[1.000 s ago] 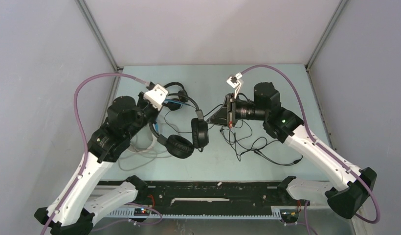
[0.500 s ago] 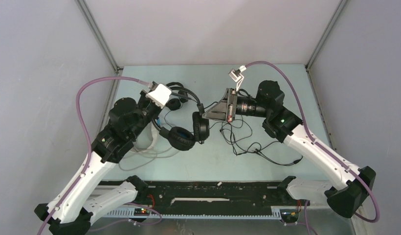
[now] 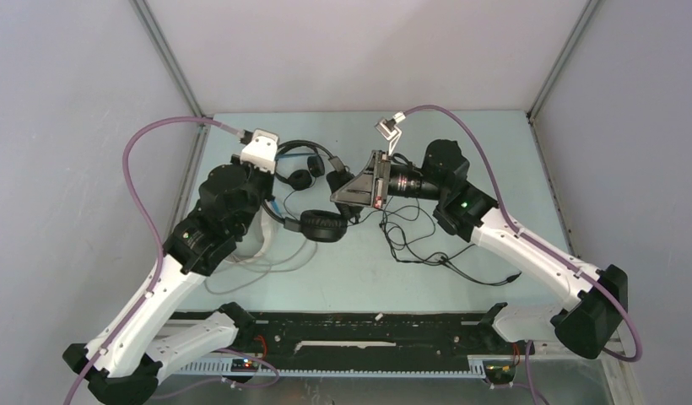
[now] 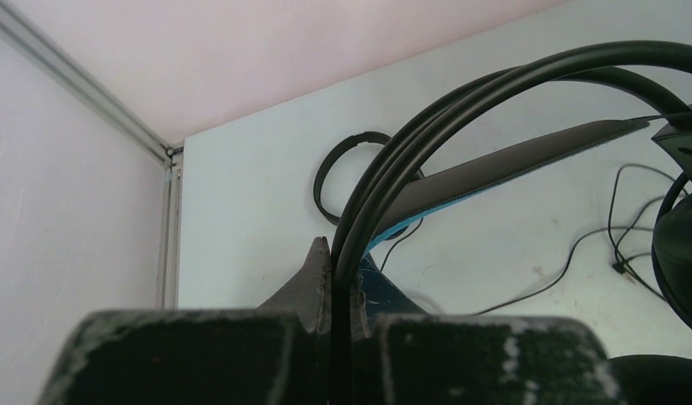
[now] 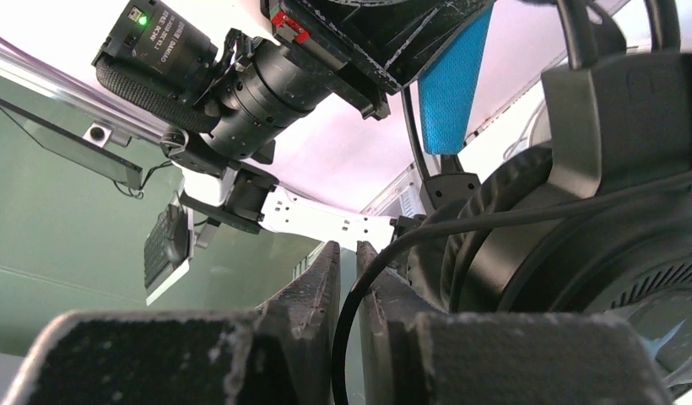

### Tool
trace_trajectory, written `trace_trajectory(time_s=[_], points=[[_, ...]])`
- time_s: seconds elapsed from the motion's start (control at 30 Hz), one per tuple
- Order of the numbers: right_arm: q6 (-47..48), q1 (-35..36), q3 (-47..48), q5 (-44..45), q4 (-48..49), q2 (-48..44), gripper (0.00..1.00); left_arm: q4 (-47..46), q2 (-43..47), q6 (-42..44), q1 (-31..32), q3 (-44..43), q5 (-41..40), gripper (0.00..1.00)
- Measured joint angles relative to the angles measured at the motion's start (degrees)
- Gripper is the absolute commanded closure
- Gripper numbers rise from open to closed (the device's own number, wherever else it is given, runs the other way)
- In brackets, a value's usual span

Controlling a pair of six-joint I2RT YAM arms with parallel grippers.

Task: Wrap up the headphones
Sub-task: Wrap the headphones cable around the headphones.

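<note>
The black headphones with the blue headband [image 3: 321, 224] hang from my left gripper [image 3: 273, 192], which is shut on the thin black headband [image 4: 494, 80]; its jaws [image 4: 340, 257] pinch the two bands. One ear cup [image 5: 596, 236] sits right in front of my right gripper [image 5: 348, 249] [image 3: 341, 194]. The right jaws stand slightly apart, and the thin black cable [image 5: 359, 278] runs loosely through the gap. The rest of that cable [image 3: 427, 249] lies in loops on the table. A small all-black pair [image 3: 302, 173] lies behind. A white pair [image 3: 258, 245] lies partly under my left arm.
The cable's plug end [image 3: 511, 277] rests at the right front of the table. Grey walls close the table in on three sides, with the left back corner post [image 4: 81, 84] close by. The arm bases and a black rail [image 3: 368, 333] line the near edge.
My left gripper has carried the headphones back and to the left, turning the ear cups flatter. My right gripper has followed to the left, and its jaws have parted a little round the cable.
</note>
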State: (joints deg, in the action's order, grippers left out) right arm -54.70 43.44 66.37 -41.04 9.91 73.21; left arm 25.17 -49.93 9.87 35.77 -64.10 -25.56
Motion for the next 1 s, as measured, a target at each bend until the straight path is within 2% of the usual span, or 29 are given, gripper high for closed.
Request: trace_trajectory(time_s=[0.33, 0.7, 1.0], points=[[1.81, 2.86, 0.02, 5.16, 4.5, 0.66, 0.85, -3.67, -0.57, -6.32, 0.0, 0.0, -4.24, 1.0], [9.97, 6.91, 1.27, 11.65, 2.86, 3.13, 0.82, -2.25, -5.38, -14.88, 0.0, -0.42, -9.22, 1.0], [21.42, 12.68, 1.53, 20.09, -0.85, 3.21, 0.8, -0.61, -6.95, -26.64, 0.0, -3.54, -13.05, 1.0]])
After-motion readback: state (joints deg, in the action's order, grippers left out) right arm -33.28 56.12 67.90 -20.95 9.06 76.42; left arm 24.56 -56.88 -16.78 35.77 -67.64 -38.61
